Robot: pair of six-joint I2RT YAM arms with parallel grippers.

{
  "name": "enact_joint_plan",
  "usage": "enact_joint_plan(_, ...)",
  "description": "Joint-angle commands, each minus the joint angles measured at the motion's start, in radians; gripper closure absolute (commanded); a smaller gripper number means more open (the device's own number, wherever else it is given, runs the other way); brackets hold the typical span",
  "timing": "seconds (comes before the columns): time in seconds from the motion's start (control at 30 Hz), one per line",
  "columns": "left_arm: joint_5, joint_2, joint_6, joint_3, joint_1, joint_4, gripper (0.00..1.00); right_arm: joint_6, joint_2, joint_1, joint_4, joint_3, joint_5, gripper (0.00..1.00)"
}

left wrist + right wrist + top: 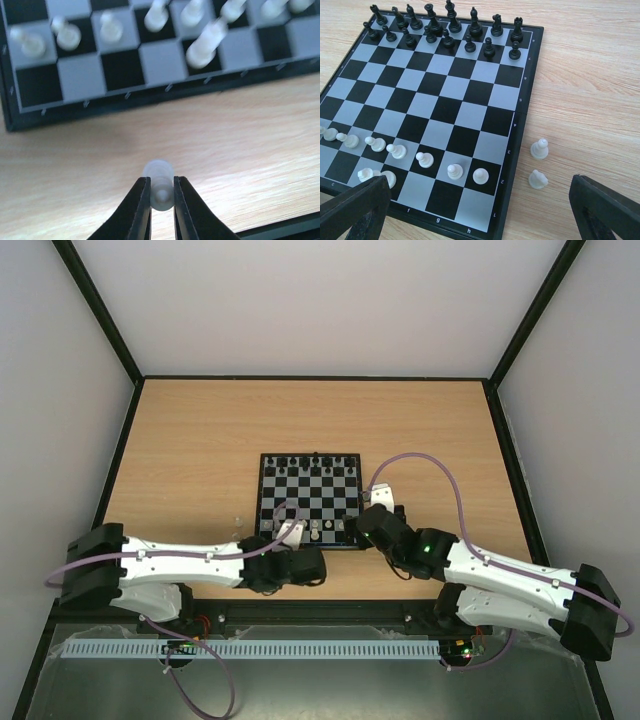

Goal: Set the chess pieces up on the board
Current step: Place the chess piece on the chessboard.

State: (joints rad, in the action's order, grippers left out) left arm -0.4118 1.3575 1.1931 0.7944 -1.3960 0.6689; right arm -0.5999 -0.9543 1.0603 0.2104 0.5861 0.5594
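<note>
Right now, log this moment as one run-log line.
left gripper: shut on white piece | right gripper: open, empty | board: black pieces set, white side incomplete | several white pieces loose on table

The white pieces (111,27) at the near edge of the board (122,70) are blurred. The held piece (160,172), pinched in the left gripper (161,182), is too soft to identify.

So what you've got around it all is a light wood-grain table (200,450), boxed in by plain pale walls (300,300) with black edging (101,310), plus a white slotted strip (300,649) running along the near side
</note>
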Motion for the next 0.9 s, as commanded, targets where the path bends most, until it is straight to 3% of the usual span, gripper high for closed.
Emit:
enact_joint_plan(0.0,-0.046,0.038,-0.124,0.126,0.05,0.047,0.87,-0.019,-0.01,-0.003,-0.002,0.004,0.046,0.01)
enact_joint_plan(0.37,-0.013,0.14,-0.28,0.204,0.185,-0.006,0.87,-0.026,0.0,-0.004,0.006,0.001,0.062,0.01)
enact_joint_plan(0.87,0.032,0.235,-0.348,0.215,0.238,-0.116,0.89,-0.025,-0.007,-0.004,0.009,0.005,0.065,0.02)
